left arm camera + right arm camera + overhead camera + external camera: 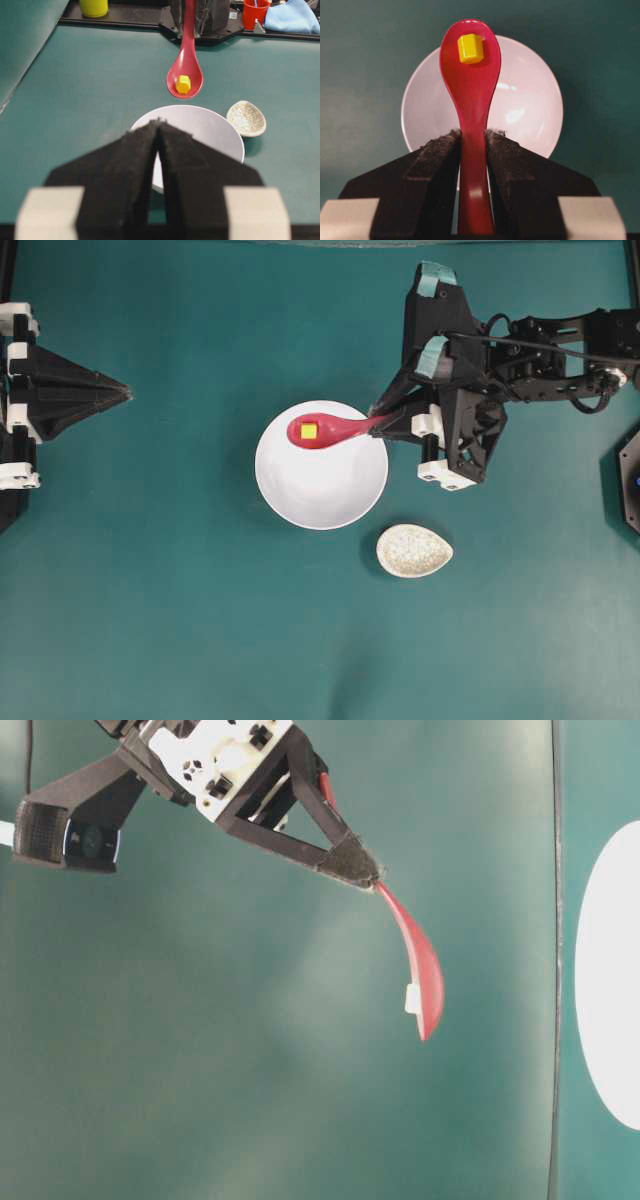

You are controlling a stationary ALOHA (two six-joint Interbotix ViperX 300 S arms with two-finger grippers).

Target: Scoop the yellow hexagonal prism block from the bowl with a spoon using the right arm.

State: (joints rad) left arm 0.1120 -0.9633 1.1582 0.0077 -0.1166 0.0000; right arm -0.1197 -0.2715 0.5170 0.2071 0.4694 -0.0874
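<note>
Overhead: right hand holds spoon, block aboard

Teal felt tabletop, evenly lit, black rail along its edge.

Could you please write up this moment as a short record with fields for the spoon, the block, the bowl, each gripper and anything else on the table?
spoon: red spoon, handle clamped between the right gripper's jaws, scoop raised above the bowl
block: yellow block sitting in the scoop
bowl: white bowl, nothing visible inside
right gripper: shut on the spoon handle
left gripper: jaws together, holding nothing, away from the bowl
other: speckled spoon rest beside the bowl
</note>
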